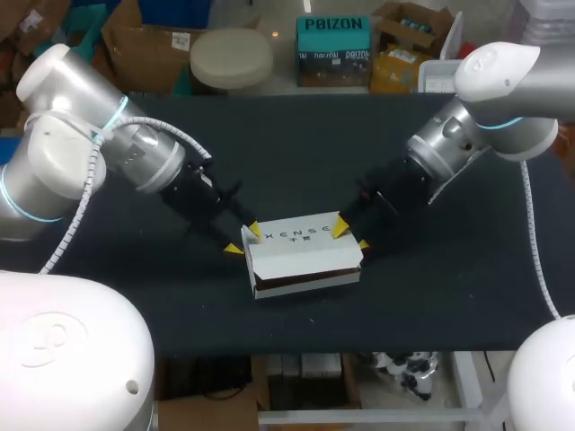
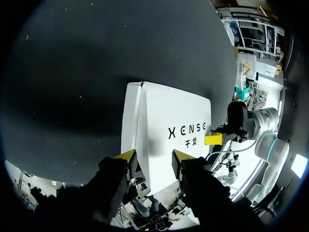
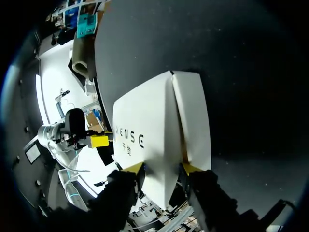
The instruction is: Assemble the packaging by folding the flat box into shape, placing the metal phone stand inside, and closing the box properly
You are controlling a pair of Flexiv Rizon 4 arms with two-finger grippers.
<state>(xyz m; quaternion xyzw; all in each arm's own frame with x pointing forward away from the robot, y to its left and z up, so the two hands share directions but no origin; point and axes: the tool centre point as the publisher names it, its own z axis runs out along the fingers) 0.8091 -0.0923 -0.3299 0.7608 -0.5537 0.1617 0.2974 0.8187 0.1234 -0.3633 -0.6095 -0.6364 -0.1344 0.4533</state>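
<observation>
The white box [image 1: 305, 256] with dark print on its lid lies in the middle of the black table. Its lid is down, and a dark strip shows under the lid's front edge. My left gripper [image 1: 244, 240] is at the box's left end. Its open fingers straddle that end's edge, as the left wrist view [image 2: 153, 158] shows. My right gripper [image 1: 351, 235] is at the right end, open, with that end's edge between its fingers [image 3: 162, 167]. Each wrist view shows the box [image 3: 154, 125] and the other arm's yellow tip beyond it. The phone stand is not visible.
The black table top [image 1: 296, 144] spreads on all sides of the box. Its front edge [image 1: 296, 348] runs a short way in front of the box. Both arms come in low from the back corners.
</observation>
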